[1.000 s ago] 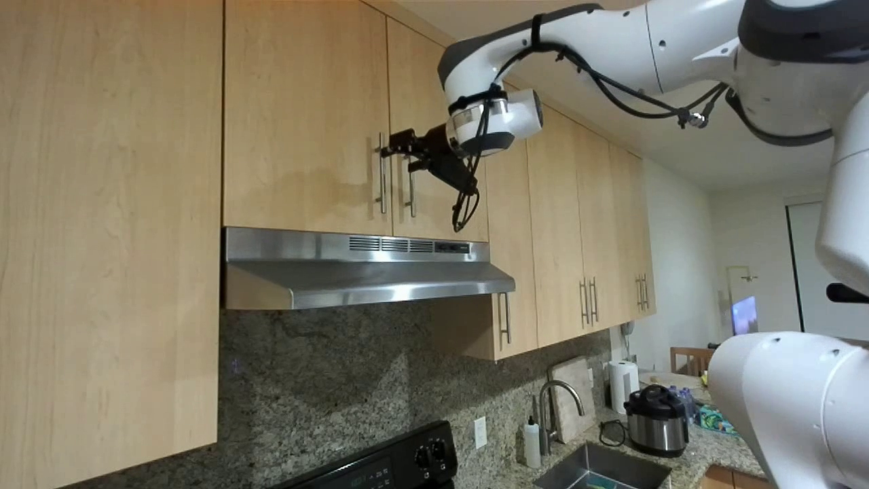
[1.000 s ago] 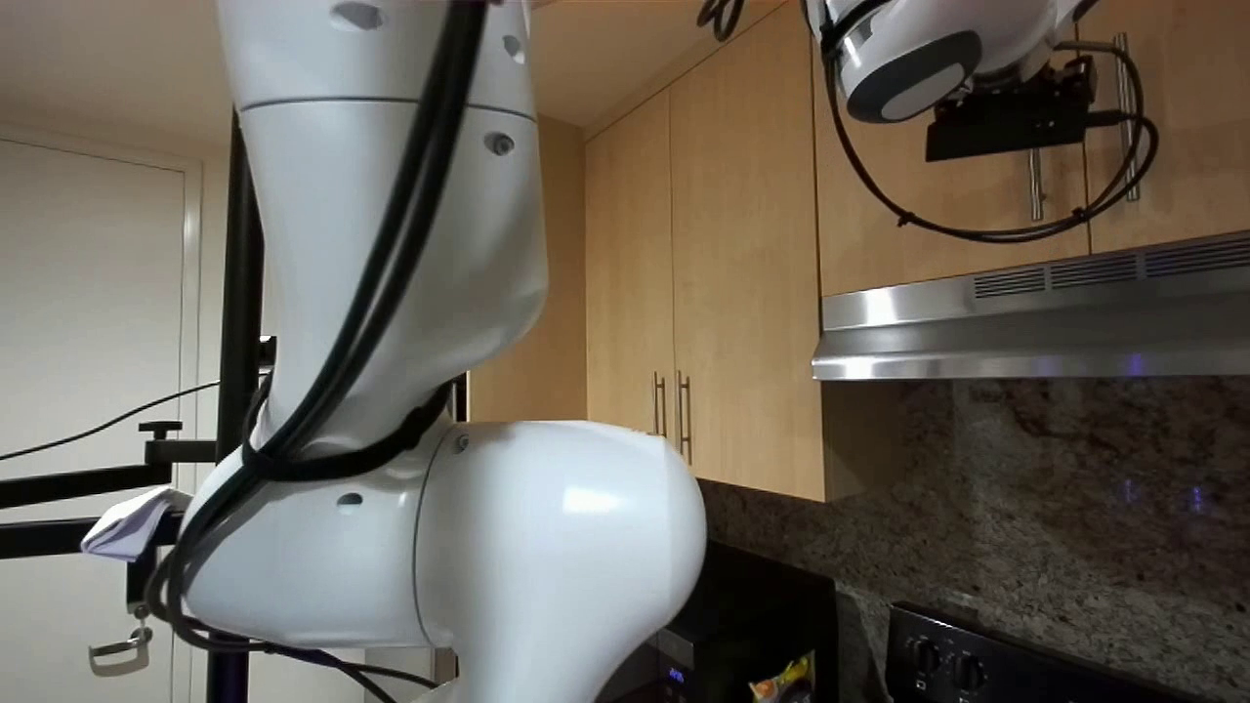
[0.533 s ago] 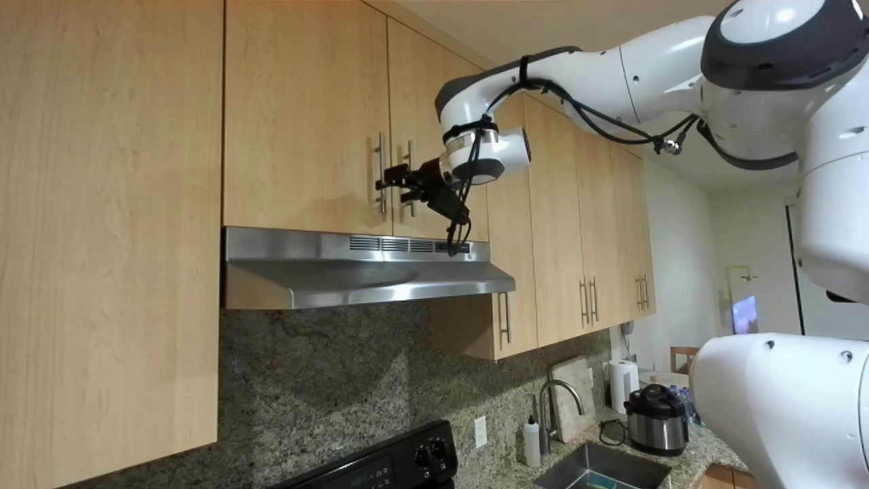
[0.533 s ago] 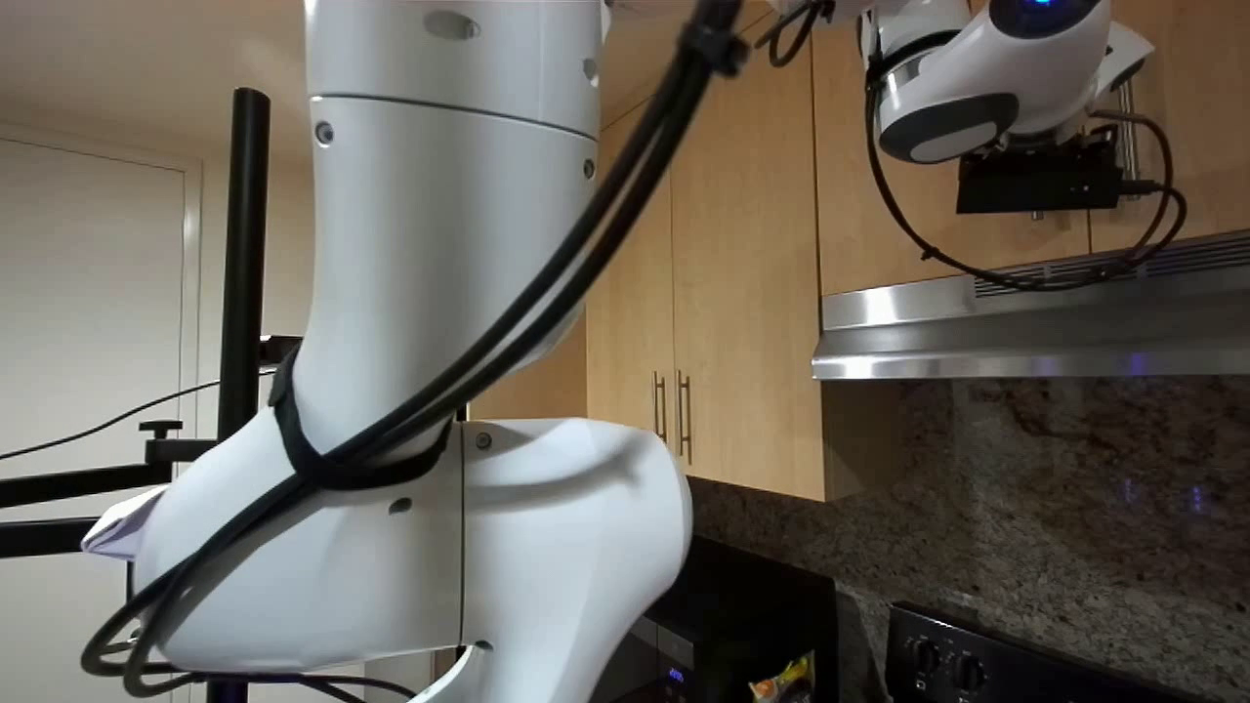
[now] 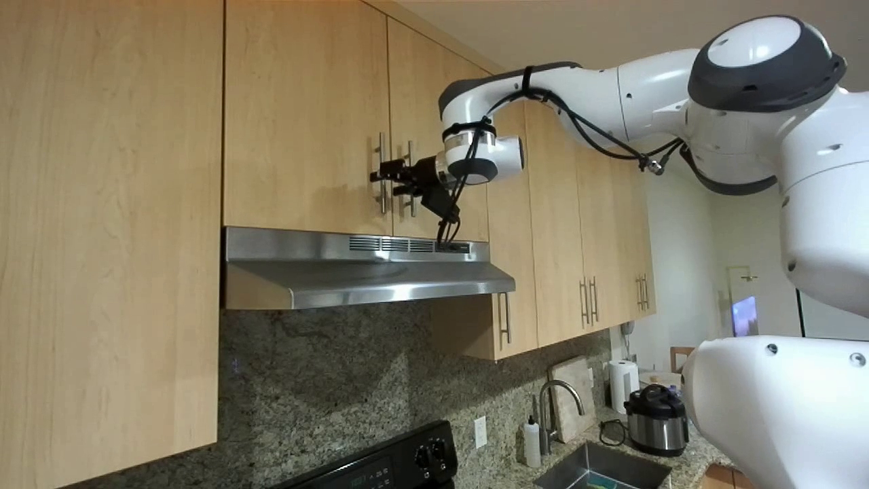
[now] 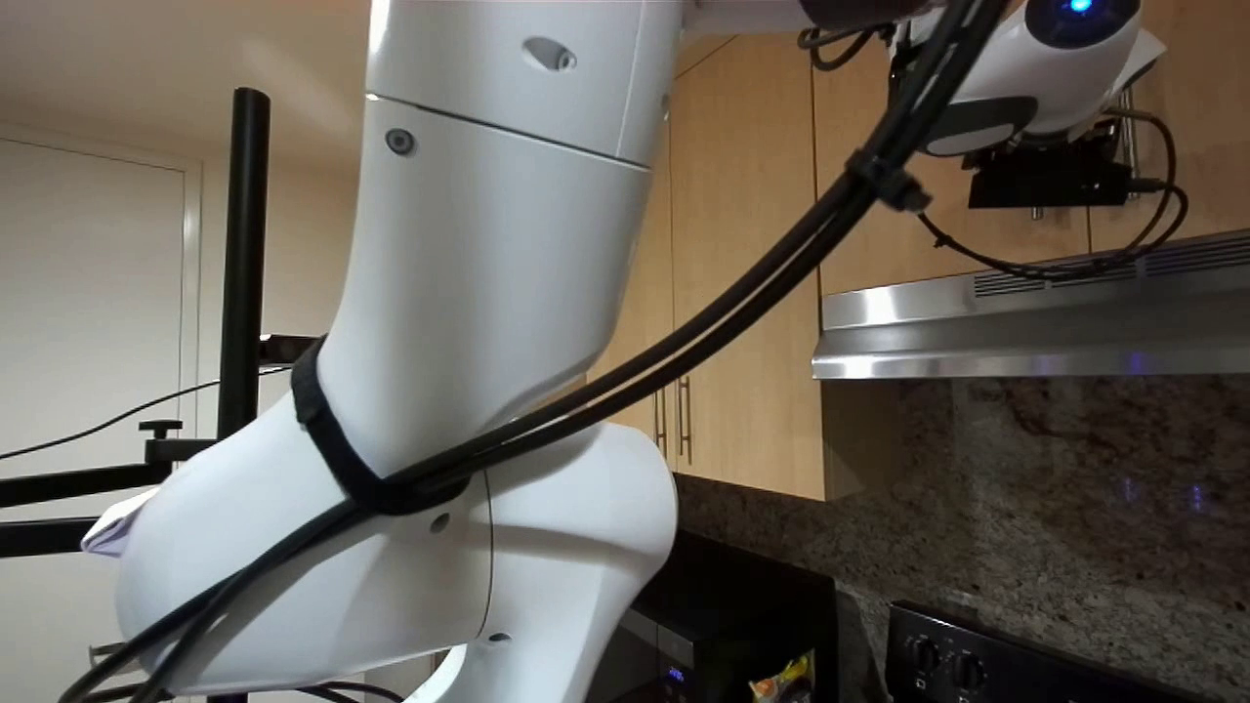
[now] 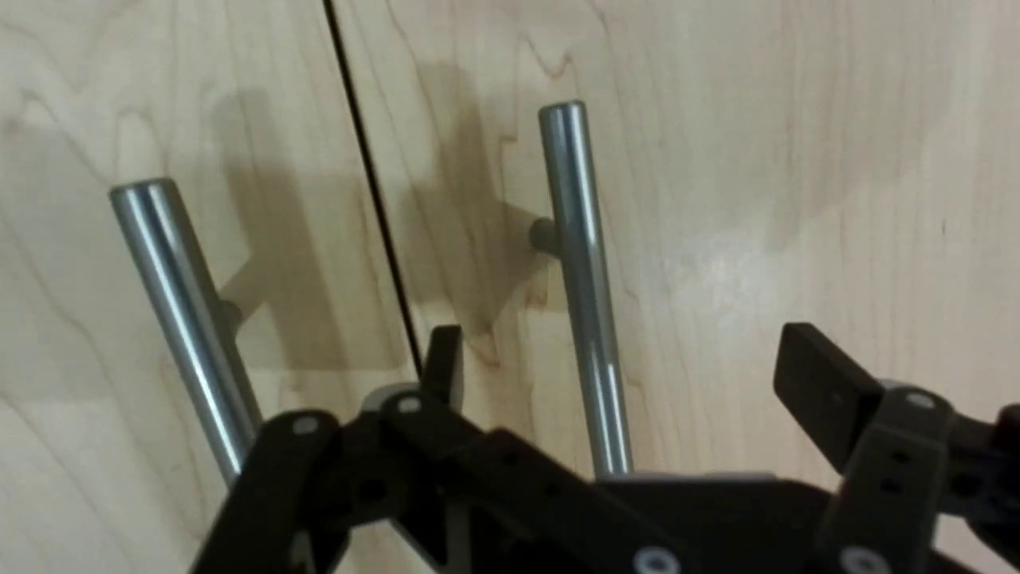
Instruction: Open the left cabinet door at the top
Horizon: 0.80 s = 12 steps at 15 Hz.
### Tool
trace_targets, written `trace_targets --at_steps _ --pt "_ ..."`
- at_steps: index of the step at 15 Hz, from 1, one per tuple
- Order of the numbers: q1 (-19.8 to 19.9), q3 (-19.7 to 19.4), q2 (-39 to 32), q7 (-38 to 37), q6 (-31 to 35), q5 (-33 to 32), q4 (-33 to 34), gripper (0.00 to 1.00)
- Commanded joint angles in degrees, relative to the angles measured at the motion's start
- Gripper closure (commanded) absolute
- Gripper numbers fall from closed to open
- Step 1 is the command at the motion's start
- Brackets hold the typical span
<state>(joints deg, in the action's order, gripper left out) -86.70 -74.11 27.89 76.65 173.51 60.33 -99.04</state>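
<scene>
"Where is the left cabinet door (image 5: 305, 115) placed?"
"It is seen closed, just above the range hood (image 5: 370, 272)."
"And how is the tool (image 7: 625, 367) set?"
"It is spread, and the door's handle (image 7: 588, 279) is framed between its fingers (image 7: 825, 391)."

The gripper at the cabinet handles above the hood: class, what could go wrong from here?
The gripper is open, the left door's handle between its fingers in the wrist view; how deep they reach is unclear, so the grip might slip.
One finger appears close to the twin door's handle and could knock it.
The left door has its handle near the right edge, so it probably swings leftward; a straight pull might strain the hold.
</scene>
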Motion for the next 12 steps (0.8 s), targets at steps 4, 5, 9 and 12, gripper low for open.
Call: trace_targets --at_steps 4,5,9,12 --pt "-2.7 -0.5 2.5 2.1 -5.3 -4.0 2.0 0.00" --pt "-3.6 -0.4 3.8 -0.4 -5.3 -8.0 1.7 0.00" --pt "-6.0 -2.2 5.0 -4.1 -7.4 -15.5 1.9 0.00" --pt "-8.2 -3.9 6.8 -8.5 -8.9 -21.9 2.1 0.00"
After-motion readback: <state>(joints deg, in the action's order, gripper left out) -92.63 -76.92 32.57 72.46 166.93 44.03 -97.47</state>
